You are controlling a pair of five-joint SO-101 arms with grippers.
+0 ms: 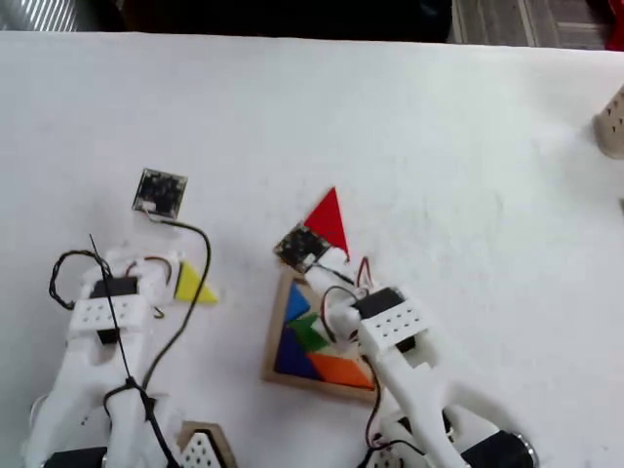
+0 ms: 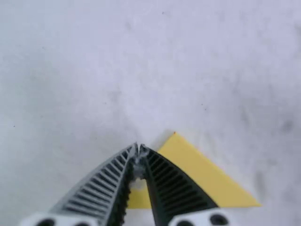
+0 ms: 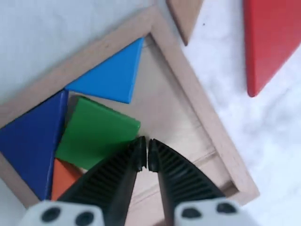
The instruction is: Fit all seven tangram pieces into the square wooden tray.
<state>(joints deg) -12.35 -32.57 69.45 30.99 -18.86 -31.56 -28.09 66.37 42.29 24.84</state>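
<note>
Left pincer (image 2: 139, 150): shut tight, ribbed tips pressed together, nothing clamped between them.
Under the left pincer: yellow triangle (image 2: 207, 174), flat on the white table (image 2: 141, 56), 1 corner just past the tips, yellow also peeking through the gap lower down between the fingers; touching or hovering, cannot tell.
Yellow triangle from above: lying (image 1: 190, 283) just beside the left arm (image 1: 107, 322), well apart from the tray, so not fitted yet.
Right pincer (image 3: 145, 151): closed too, tips all but meeting, gripping nothing.
Under the right pincer: poised inside the wooden tray (image 3: 188, 80), right at 1 corner of the green piece (image 3: 96, 134), bare tray floor on the other side.
Around the green piece: light blue triangle (image 3: 110, 75) against 1 rim, dark blue triangle (image 3: 30, 136) beside it, orange piece (image 3: 63, 176) tucked at the dark blue's edge.
Count in the tray: 4 coloured pieces down, roughly half the floor bare.
Outside the rim: red triangle (image 3: 270, 42) flat on the table, near the tray but apart from it; plain wooden piece (image 3: 184, 14) with its tip near the rim, also outside.
Wide look from above: right arm (image 1: 400, 331) stretched over the tray (image 1: 271, 351), red triangle (image 1: 329, 219) just beyond the far corner.
</note>
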